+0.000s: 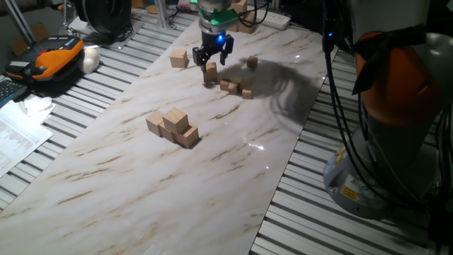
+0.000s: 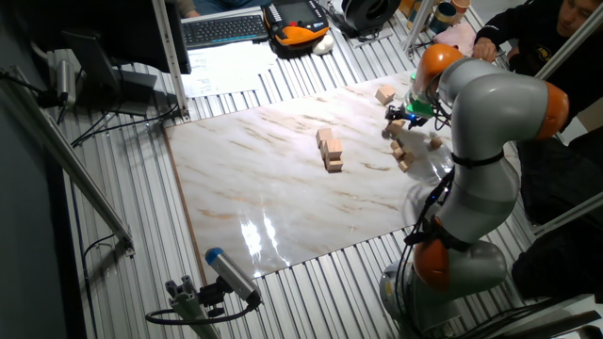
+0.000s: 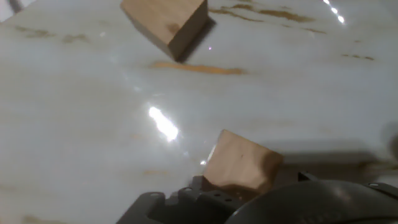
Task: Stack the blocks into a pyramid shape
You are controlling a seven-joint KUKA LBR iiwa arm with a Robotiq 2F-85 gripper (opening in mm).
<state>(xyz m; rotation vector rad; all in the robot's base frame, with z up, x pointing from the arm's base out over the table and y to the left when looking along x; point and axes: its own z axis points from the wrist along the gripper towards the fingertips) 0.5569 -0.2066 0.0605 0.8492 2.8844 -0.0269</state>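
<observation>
My gripper [image 1: 214, 57] hangs over the far end of the marble table, its dark fingers spread wide. One tan block [image 1: 210, 70] sits just below and between them, with a gap on each side. The hand view shows this block [image 3: 242, 164] close under the hand and tilted. Three more blocks [image 1: 235, 88] lie in a loose row right of the gripper, and another block [image 1: 252, 62] sits apart behind them. In the other fixed view the gripper [image 2: 400, 119] is above the same cluster of blocks [image 2: 399, 151].
A bigger wooden cube [image 1: 179, 59] lies left of the gripper; it may be the cube at the top of the hand view [image 3: 165, 22]. A pile of bigger pale blocks [image 1: 173, 126] stands mid-table. Cables and the robot base [image 1: 382, 142] are at the right.
</observation>
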